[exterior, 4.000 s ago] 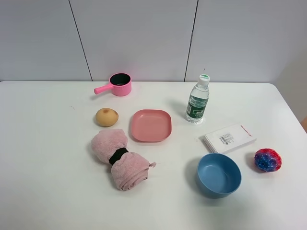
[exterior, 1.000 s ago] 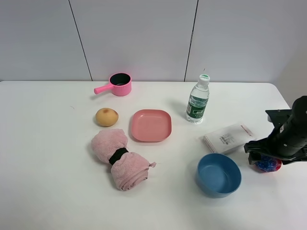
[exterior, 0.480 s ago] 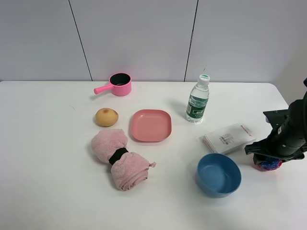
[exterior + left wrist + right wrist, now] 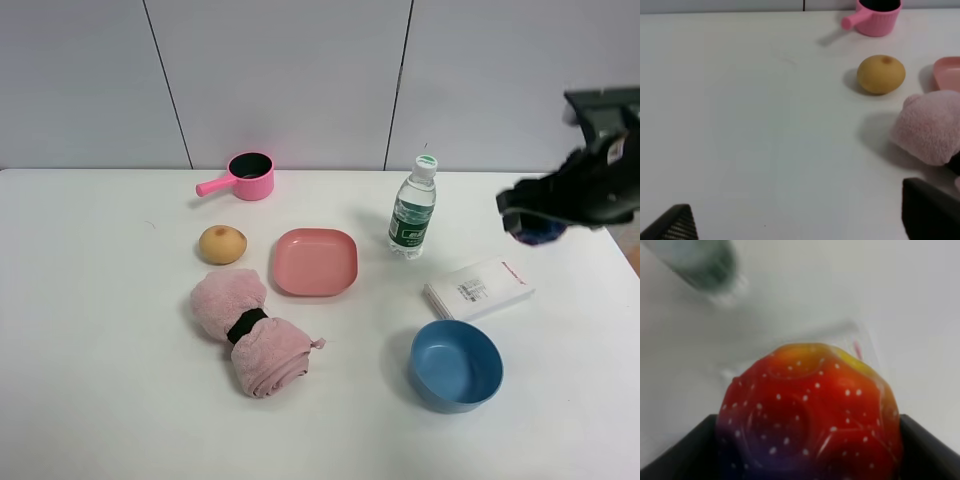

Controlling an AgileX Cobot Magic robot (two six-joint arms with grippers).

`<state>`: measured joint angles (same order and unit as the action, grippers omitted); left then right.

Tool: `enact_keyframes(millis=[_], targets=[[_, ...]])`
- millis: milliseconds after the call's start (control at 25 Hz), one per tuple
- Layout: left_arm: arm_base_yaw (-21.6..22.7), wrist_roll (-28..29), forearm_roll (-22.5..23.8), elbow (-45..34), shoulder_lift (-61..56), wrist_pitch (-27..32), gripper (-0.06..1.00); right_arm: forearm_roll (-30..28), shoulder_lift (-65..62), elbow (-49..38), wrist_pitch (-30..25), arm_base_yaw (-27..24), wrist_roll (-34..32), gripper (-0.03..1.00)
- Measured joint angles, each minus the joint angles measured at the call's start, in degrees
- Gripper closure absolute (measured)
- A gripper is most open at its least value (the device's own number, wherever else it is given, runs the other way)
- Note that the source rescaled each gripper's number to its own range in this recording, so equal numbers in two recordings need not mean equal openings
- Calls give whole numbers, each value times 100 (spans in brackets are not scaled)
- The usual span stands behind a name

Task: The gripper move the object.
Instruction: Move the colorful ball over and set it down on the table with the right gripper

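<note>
My right gripper [image 4: 541, 221] is shut on the mottled red, blue and purple ball [image 4: 546, 237] and holds it well above the table, at the right, beyond the white packet. In the right wrist view the shiny, bumpy ball [image 4: 810, 410] fills the space between the two black jaws, which press on both its sides. My left gripper [image 4: 802, 222] shows only in the left wrist view. Its fingertips [image 4: 675, 226] stand wide apart, open and empty, high over bare table left of the towel.
A water bottle [image 4: 412, 208], a white packet [image 4: 477, 288] and a blue bowl [image 4: 456, 365] stand below and left of the lifted ball. A pink plate [image 4: 315, 262], tan potato-like lump [image 4: 222, 244], rolled pink towel [image 4: 250, 333] and pink pot [image 4: 248, 176] are left of the middle.
My right gripper came down on the ball at the table's right, shut on it and has lifted it up and toward the back. The ball's old spot is bare.
</note>
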<state>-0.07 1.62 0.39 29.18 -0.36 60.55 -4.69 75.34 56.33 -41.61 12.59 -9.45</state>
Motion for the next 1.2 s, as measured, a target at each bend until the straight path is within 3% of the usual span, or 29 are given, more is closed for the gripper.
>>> enact_keyframes(millis=[160,400,680,840,1200], targets=[[0,0,0,0,0,0,-6,328,511,1664,-638,617,13,95],[0,0,0,0,0,0,-6,469,2282,4171,-2091,1603,369,95],[0,0,0,0,0,0,-6,344,4031,6540,-2774,3008,762,95],[0,0,0,0,0,0,-6,703,4602,7170,-2789,3482,1000,95],[0,0,0,0,0,0,-6,952,5098,7259,-2823,4236,1555,95]])
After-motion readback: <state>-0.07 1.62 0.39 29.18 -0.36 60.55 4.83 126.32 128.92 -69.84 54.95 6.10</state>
